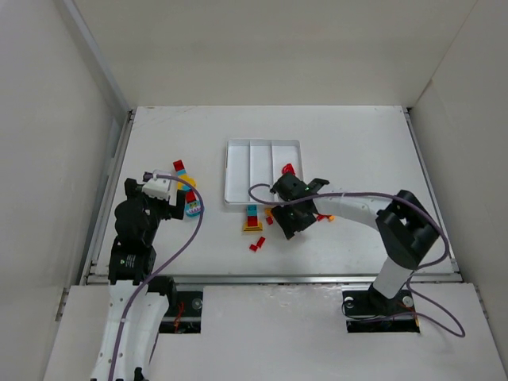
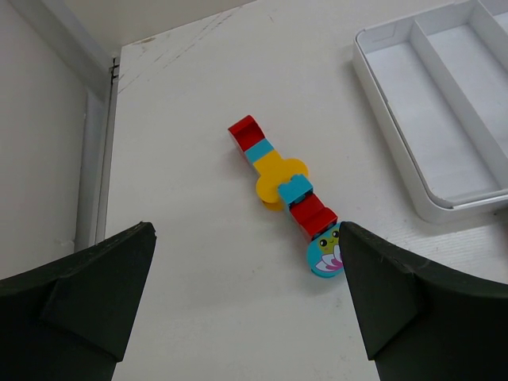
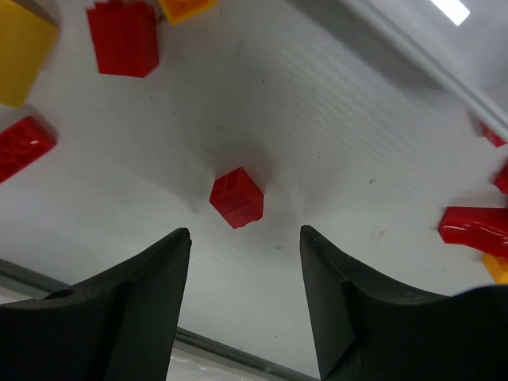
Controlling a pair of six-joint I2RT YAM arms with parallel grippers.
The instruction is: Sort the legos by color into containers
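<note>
The white tray (image 1: pixel 232 171) has three long compartments, and a red lego (image 1: pixel 287 168) lies in the right one. My right gripper (image 1: pixel 286 225) hovers just in front of the tray, open. A small red brick (image 3: pixel 236 197) lies on the table just beyond its tips (image 3: pixel 244 238), with nothing between them. My left gripper (image 1: pixel 176 208) is wide open on the left. A chain of red, teal and yellow legos (image 2: pixel 282 190) lies ahead of it (image 2: pixel 246 238). The chain's round teal end piece (image 2: pixel 325 255) lies well below the right finger (image 2: pixel 381 294).
A teal, red and yellow clump (image 1: pixel 252 218) and small red bricks (image 1: pixel 256 244) lie in front of the tray. More red bricks (image 3: pixel 123 36) and a yellow piece (image 3: pixel 24 51) surround the right gripper. A metal rail (image 1: pixel 270 279) borders the near edge.
</note>
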